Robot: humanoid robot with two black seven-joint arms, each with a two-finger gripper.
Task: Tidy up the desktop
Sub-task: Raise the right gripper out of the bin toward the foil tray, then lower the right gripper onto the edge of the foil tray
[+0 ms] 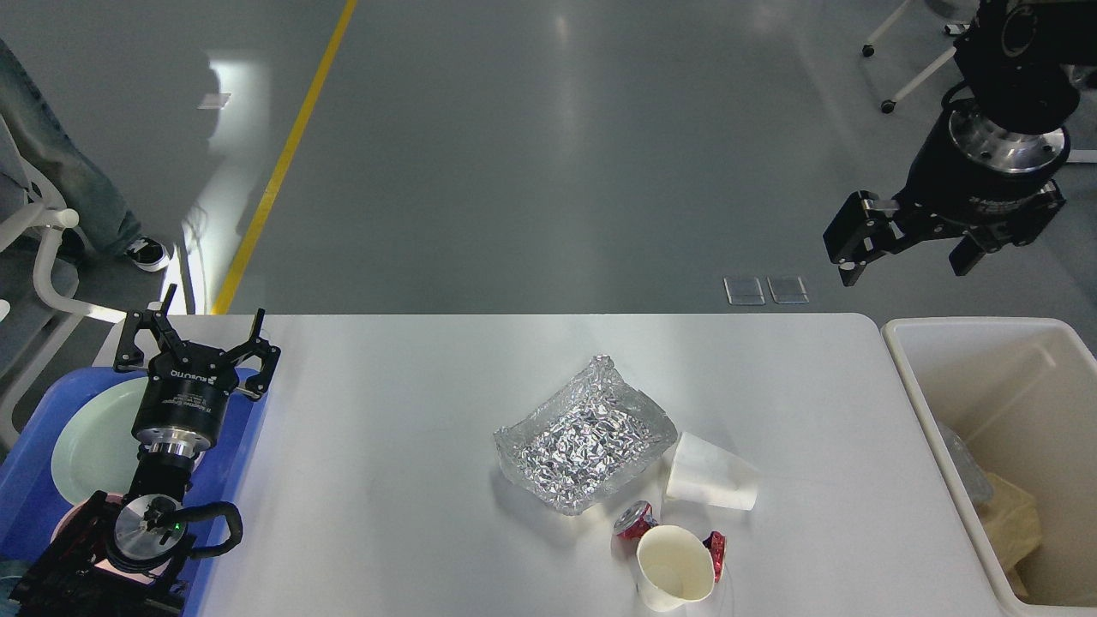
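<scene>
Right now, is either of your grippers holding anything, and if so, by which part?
Nothing is held. The left gripper is open above the blue tray, and the right gripper is open and empty, raised beyond the bin.

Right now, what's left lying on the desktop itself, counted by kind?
Paper cups: 2, one upright, one on its side
Foil tray: 1
Crushed red can: 1
Total: 4 on the desktop
</scene>
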